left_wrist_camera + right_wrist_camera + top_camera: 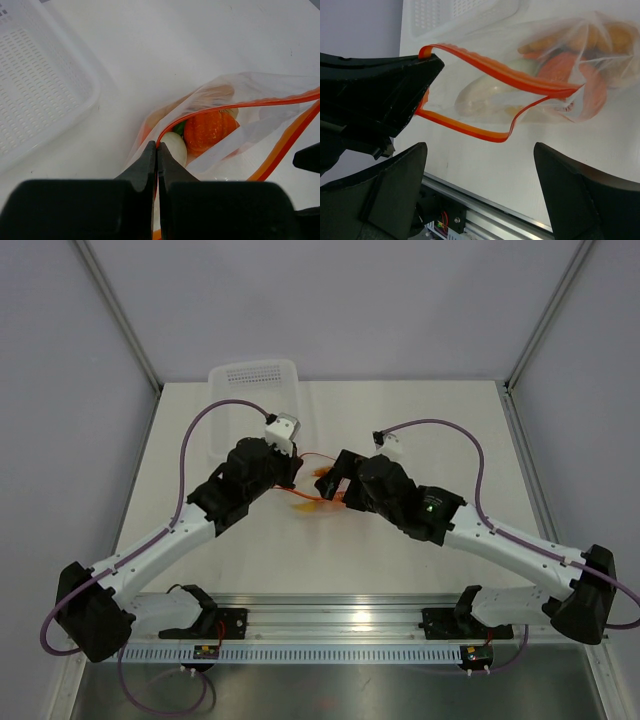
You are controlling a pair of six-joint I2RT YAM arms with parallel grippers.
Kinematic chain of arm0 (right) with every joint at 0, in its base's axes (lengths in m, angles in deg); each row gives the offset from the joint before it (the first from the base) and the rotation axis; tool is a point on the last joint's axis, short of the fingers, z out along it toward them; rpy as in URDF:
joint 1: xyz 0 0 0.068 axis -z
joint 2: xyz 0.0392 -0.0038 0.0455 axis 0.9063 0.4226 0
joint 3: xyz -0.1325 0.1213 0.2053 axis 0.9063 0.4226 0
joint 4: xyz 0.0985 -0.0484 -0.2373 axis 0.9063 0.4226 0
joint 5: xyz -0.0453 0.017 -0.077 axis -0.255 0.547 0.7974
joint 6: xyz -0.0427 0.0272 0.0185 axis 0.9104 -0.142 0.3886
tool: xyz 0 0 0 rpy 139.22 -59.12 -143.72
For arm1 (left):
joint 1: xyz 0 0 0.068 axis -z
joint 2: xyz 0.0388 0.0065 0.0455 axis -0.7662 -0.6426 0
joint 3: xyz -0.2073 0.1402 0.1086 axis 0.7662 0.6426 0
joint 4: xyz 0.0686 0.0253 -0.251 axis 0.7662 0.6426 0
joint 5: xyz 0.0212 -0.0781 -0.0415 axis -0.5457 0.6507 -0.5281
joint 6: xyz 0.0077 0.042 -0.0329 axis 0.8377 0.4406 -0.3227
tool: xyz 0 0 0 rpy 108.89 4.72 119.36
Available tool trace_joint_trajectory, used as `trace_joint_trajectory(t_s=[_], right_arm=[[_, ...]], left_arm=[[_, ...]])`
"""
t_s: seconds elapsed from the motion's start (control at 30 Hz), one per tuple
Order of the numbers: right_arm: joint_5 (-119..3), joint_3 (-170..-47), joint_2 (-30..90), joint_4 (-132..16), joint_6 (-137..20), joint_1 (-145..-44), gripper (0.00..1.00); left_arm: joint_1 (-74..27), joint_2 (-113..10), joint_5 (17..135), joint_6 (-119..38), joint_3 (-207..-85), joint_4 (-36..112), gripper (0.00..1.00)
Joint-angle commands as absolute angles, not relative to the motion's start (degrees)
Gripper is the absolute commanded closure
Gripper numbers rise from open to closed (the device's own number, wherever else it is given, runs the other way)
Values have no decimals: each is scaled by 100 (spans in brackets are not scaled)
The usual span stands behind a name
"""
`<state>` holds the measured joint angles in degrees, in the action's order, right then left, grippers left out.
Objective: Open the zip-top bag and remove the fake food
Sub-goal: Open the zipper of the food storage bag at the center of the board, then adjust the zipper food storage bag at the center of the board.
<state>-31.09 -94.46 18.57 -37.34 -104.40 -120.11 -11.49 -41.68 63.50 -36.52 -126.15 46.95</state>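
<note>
I see left hand clamped on zip-top bag rim; right hand spread apart facing bag mouth; fake food inside.

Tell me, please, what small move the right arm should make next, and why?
Probably ease the right arm's open jaws forward into the mouth of the clear plastic zip-top bag. Its red-orange zipper strip is already parted, the left arm's jaws are shut on one lip, and the orange and white plastic food pieces lie inside.
</note>
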Motion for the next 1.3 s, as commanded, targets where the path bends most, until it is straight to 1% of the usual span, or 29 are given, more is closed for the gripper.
trace_joint_trajectory(t_s=[0.0, 0.13, 0.17, 0.2, 0.27, 0.37, 0.47, 0.57, 0.6, 0.63, 0.73, 0.77, 0.8, 0.83, 0.87, 0.93, 1.0, 1.07, 1.1, 1.17, 1.27], right_arm=[[-2698, -9583, 1943, -3791, -10933, -12169, 6], [-2304, -9495, 2084, -3801, -11117, -12178, 8], [-2206, -9416, 2084, -3879, -11170, -12178, 11], [-2136, -9320, 2084, -4132, -11188, -12187, 19], [-2039, -9170, 2128, -4301, -11188, -12187, 26], [-2249, -9292, 2373, -4311, -11109, -12152, 29], [-2381, -9380, 2611, -4398, -11127, -12116, 34], [-2145, -9258, 2646, -4652, -11083, -12055, 37], [-2144, -9214, 2629, -4723, -11074, -11976, 40], [-2301, -9126, 2655, -4776, -11091, -11889, 45], [-3091, -8898, 2751, -5153, -11144, -11275, 52], [-3337, -8810, 2795, -5355, -11118, -10985, 61], [-3740, -8757, 2839, -5670, -11118, -10843, 66], [-3891, -8687, 2883, -5812, -11100, -10746, 72], [-3989, -8677, 2988, -6014, -11022, -10684, 83], [-4112, -8730, 3129, -6305, -10855, -10640, 92], [-4279, -8913, 3226, -6454, -10618, -10640, 100], [-4376, -9046, 3358, -6438, -10363, -10631, 100], [-4420, -9151, 3402, -6377, -10310, -10622, 100], [-4429, -9204, 3472, -6140, -10335, -10613, 100], [-4552, -9179, 3412, -5973, -10458, -10605, 100]], left_arm=[[-1143, -3987, 6327, -3693, -12809, 4521, 100], [-1143, -3978, 6371, -3719, -12792, 4504, 100], [-1143, -3961, 6388, -3728, -12791, 4486, 100], [-1143, -3952, 6415, -3728, -12774, 4478, 100], [-1143, -3926, 6424, -3728, -12765, 4460, 100], [-1143, -3925, 6459, -3736, -12756, 4451, 100], [-1143, -3925, 6529, -3745, -12747, 4416, 100], [-1143, -3925, 6547, -3745, -12765, 4451, 100], [-1134, -3925, 6538, -3754, -12756, 4451, 100], [-1134, -3925, 6538, -3754, -12756, 4451, 100], [-1143, -4004, 6494, -3763, -12739, 4381, 100], [-1134, -4031, 6459, -3763, -12747, 4372, 100], [-1134, -4074, 6302, -3772, -12747, 4372, 100], [-1134, -4136, 6188, -3772, -12765, 4372, 100], [-1143, -4162, 6065, -3789, -12765, 4355, 100], [-1143, -4128, 5573, -3824, -12687, 4232, 100], [-1143, -4023, 4995, -3825, -12599, 4039, 100], [-1143, -3821, 4441, -3737, -12432, 3890, 100], [-1143, -3750, 4359, -3702, -12344, 3741, 100], [-1143, -3706, 4550, -3631, -12185, 3590, 100], [-1117, -3881, 4684, -3640, -12351, 3756, 100]])
